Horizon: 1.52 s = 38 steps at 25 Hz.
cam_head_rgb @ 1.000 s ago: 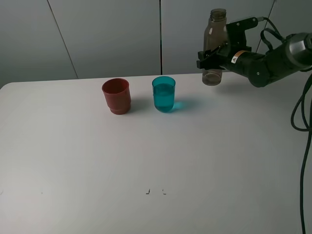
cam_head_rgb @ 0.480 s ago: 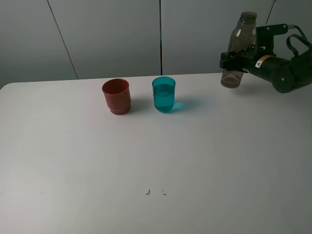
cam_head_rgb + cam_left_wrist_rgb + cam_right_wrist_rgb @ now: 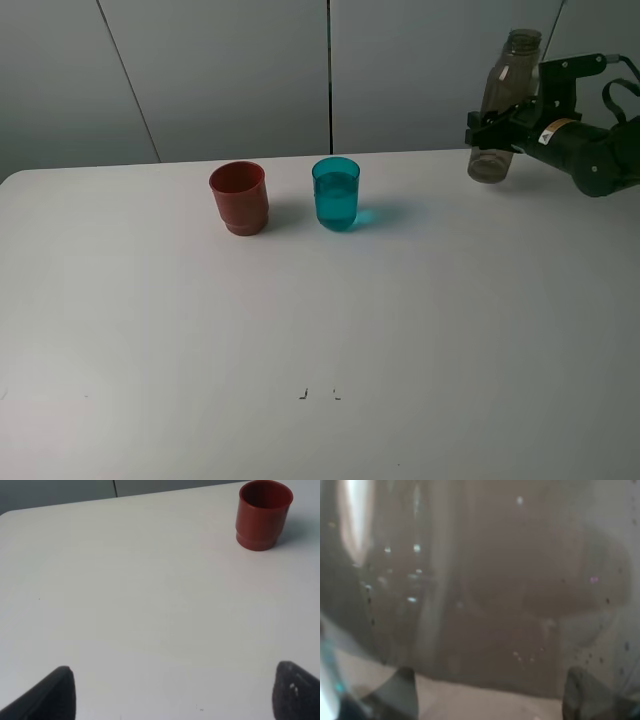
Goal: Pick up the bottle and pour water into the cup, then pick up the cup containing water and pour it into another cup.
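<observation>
1. Right gripper (image 3: 494, 131) was clamped on the bottle (image 3: 507, 80), slightly tilted, upper right of the frame.
2. Left gripper (image 3: 177, 692) jaws stood wide apart, holding nothing.
3. Teal cup (image 3: 336, 195), with water in it, stood just right of the red cup (image 3: 239, 197), upper centre.

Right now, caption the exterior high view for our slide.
Right claw grips the bottle, right of the filled teal cup and red cup.

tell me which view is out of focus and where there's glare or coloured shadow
Right wrist: the bottle fills the frame, blurred, with a bright glare streak. Exterior high: sharp; the teal cup throws a teal-tinted patch on the table. Left wrist: the red cup is sharp, the left gripper dark and soft at its tips.
</observation>
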### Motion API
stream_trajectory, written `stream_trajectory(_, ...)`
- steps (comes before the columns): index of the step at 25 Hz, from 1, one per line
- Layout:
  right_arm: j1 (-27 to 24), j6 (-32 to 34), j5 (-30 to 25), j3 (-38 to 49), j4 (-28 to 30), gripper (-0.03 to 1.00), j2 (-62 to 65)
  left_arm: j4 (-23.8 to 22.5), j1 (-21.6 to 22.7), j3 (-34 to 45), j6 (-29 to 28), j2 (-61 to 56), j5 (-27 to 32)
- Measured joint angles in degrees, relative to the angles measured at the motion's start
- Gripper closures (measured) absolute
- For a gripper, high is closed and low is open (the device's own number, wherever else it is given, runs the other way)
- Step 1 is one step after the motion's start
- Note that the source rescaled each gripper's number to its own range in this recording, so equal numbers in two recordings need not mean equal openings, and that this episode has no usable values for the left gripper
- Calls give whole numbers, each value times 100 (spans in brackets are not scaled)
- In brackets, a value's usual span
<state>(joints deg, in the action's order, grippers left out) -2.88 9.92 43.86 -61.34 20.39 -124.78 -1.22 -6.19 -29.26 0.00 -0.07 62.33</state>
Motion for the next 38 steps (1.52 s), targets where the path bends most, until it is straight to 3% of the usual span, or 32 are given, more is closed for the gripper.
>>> stream_trajectory(17,108,104,580,-52,147,95,-274,0,0,0,0,0,0)
stream_trajectory(24,273,177,466,-520,296,95,-585,0,0,0,0,0,0)
stream_trajectory(38,277,114,34,-554,140,95,-589,0,0,0,0,0,0)
